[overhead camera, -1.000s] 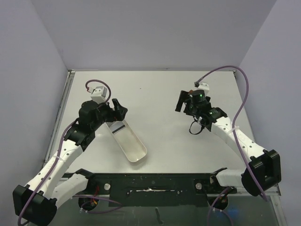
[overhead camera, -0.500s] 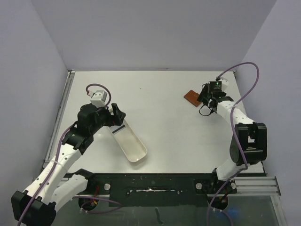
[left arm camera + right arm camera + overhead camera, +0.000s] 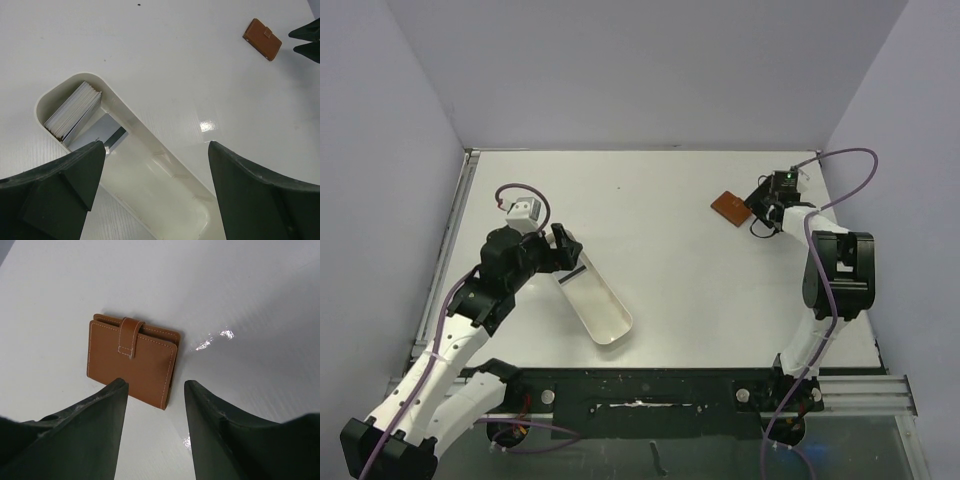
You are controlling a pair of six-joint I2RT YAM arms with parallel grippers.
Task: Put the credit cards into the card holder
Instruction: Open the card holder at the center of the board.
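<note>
The card holder (image 3: 729, 208) is a closed brown leather wallet with a strap tab (image 3: 132, 360), lying flat at the far right of the table. My right gripper (image 3: 155, 385) is open just short of its near edge, with nothing between the fingers. The credit cards (image 3: 74, 110) stand as a stack at the far end of a white tray (image 3: 165, 165), with a grey card (image 3: 97, 134) lying flat beside them. My left gripper (image 3: 155, 145) hovers wide open over the tray and touches nothing. The card holder (image 3: 262, 39) also shows in the left wrist view.
The long white tray (image 3: 595, 300) lies diagonally at centre left, its near half holding nothing. Purple walls close in on the left, back and right. The right arm (image 3: 835, 265) is folded along the table's right edge.
The right arm swung from mid-table to the far right, uncovering the card holder, and its jaws narrowed. The left gripper drifted slightly left and nearer, still open.
</note>
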